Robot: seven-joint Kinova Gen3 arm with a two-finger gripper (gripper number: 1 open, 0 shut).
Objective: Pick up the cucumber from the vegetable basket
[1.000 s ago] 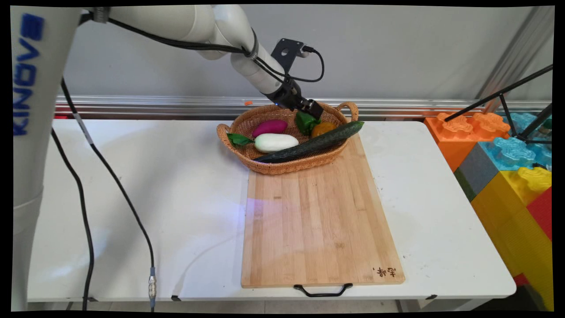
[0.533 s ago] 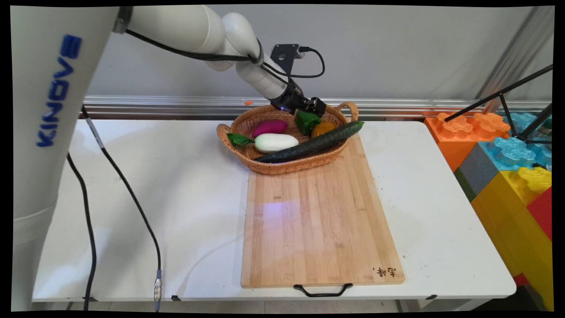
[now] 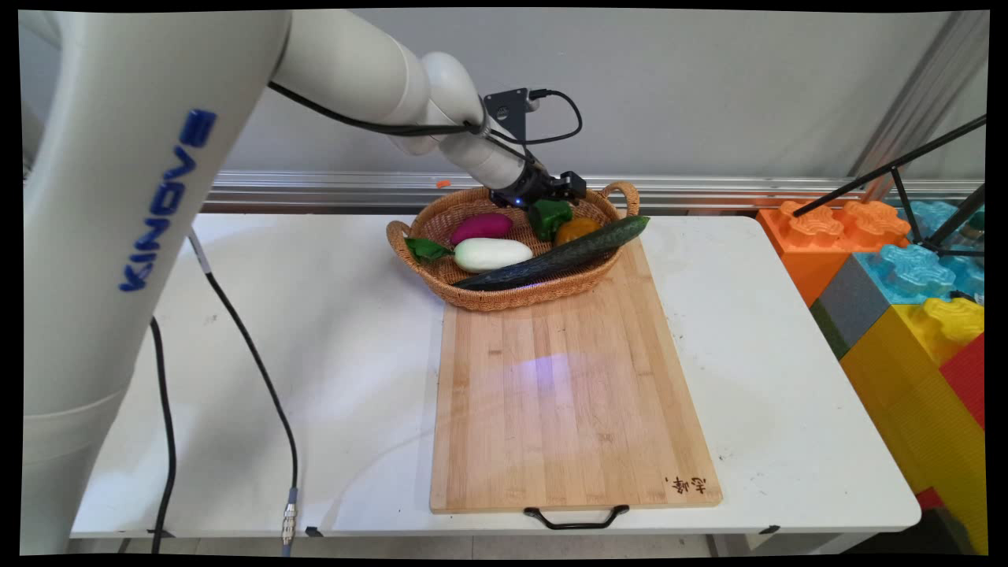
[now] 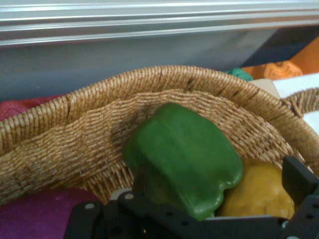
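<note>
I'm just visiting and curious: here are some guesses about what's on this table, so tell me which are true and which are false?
1. The gripper is at the far side of the wicker basket, nearest the green pepper. True.
2. The cucumber lies flat on the cutting board. False: it lies in the basket, with its tip sticking out over the rim.
3. The white radish lies beside a purple vegetable in the basket. True.
4. The basket stands at the board's handle end. False: it is at the far end; the black handle is at the near edge.
5. An orange-yellow vegetable lies next to the green pepper. True.
</note>
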